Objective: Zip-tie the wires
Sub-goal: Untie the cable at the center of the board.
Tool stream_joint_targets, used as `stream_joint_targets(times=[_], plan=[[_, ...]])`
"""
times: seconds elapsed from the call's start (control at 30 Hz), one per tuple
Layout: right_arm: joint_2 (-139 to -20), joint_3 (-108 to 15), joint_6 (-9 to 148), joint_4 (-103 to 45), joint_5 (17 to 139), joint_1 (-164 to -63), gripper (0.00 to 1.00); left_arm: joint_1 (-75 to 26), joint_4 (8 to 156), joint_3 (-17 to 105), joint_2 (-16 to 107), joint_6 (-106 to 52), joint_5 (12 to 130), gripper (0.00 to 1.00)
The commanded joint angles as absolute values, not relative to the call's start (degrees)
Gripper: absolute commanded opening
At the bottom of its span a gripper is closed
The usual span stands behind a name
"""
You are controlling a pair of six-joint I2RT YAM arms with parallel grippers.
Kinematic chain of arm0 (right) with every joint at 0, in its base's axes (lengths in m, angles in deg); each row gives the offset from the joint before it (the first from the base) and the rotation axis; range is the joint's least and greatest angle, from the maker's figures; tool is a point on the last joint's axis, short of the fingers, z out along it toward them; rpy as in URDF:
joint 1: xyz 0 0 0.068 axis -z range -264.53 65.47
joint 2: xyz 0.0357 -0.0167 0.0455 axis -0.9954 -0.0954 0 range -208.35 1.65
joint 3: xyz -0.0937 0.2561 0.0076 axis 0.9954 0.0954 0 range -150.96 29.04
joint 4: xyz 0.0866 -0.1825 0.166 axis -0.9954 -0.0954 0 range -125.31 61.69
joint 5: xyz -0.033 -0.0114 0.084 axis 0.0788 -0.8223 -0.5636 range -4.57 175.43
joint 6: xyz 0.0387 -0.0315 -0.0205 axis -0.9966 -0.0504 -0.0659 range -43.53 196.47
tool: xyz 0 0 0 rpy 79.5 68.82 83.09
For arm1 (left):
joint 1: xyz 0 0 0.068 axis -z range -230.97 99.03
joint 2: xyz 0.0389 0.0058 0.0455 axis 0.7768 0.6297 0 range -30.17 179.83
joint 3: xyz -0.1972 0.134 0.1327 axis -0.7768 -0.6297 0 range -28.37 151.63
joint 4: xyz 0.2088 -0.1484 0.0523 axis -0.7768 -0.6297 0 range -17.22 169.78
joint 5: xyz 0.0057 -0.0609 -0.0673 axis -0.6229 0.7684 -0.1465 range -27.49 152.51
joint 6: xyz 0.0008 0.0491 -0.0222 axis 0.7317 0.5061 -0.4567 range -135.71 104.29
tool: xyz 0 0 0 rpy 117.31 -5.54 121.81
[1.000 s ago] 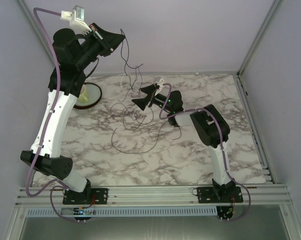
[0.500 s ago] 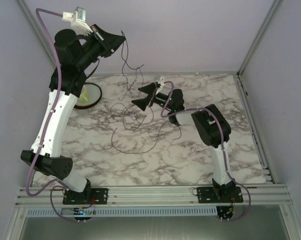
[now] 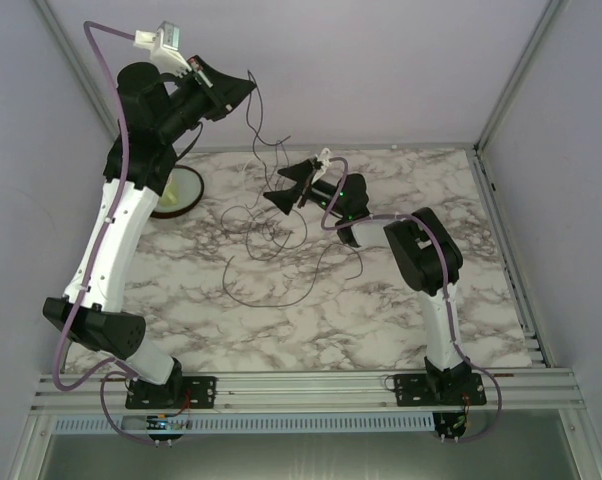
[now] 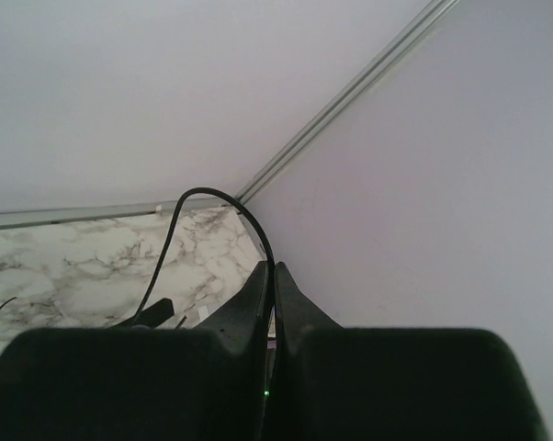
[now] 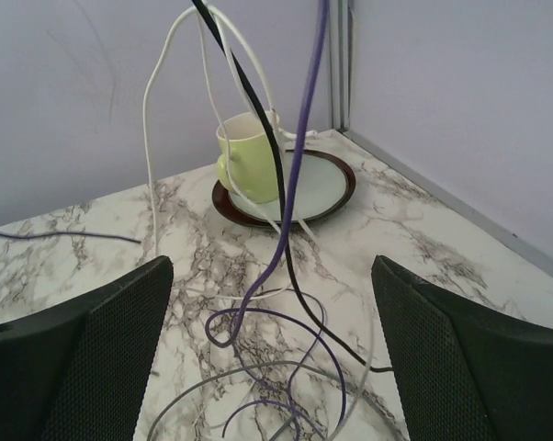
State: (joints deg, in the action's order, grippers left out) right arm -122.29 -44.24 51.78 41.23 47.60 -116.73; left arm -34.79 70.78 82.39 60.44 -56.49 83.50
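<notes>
Up high on the left, the left claw [image 3: 249, 80] is pinched tight on a strand of the wires [image 3: 266, 235], which hang down into loose loops on the marble counter [image 3: 381, 300], while further right the right claw [image 3: 286, 189] stands wide open, strands dangling between its fingers.

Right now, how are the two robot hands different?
The left gripper is shut, pinching the wires; the right gripper is wide open. The left gripper is high above the table; the right gripper is low over it. Both are black, with two fingers.
</notes>
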Motion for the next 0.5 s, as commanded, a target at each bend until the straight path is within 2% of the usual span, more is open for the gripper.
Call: stream_joint_targets(times=[0.0, 0.07, 0.47], plan=[[-123.21, -46.24, 52.99, 41.23, 49.42, -116.22, 0.85, -34.87, 73.97, 82.64, 58.19, -57.15, 85.06, 0.0], [-123.45, -46.29, 53.0, 40.82, 49.15, -116.17, 0.8, -34.87, 73.94, 82.67, 58.09, -57.2, 85.16, 0.0], [-123.94, -46.02, 53.8, 38.76, 51.8, -115.66, 0.67, -34.82, 74.09, 82.68, 56.88, -57.59, 86.0, 0.0]])
